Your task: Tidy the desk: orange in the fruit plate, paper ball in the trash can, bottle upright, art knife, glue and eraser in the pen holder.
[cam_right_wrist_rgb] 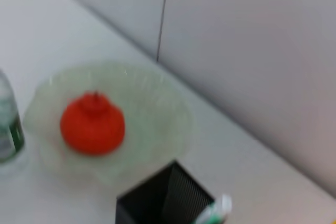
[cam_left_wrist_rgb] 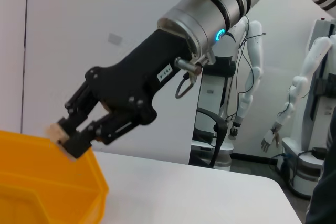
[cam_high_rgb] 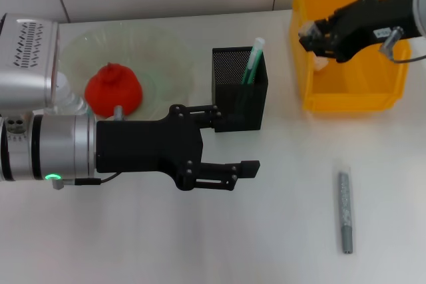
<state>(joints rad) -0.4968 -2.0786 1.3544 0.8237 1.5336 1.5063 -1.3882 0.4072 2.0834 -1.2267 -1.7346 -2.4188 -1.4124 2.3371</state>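
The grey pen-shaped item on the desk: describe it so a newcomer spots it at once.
Start at the yellow bin at the desk's far right. Come toward the robot across bare white desk to a slim grey stick lying alone. Unlike the green-capped item upright in the black mesh holder, it lies flat.

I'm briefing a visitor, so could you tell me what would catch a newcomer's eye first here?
Probably the right gripper over the yellow bin at the far right, pinching a small pale object. Next, the left gripper, open, beside the black mesh pen holder. Then the orange in the glass plate at far left.
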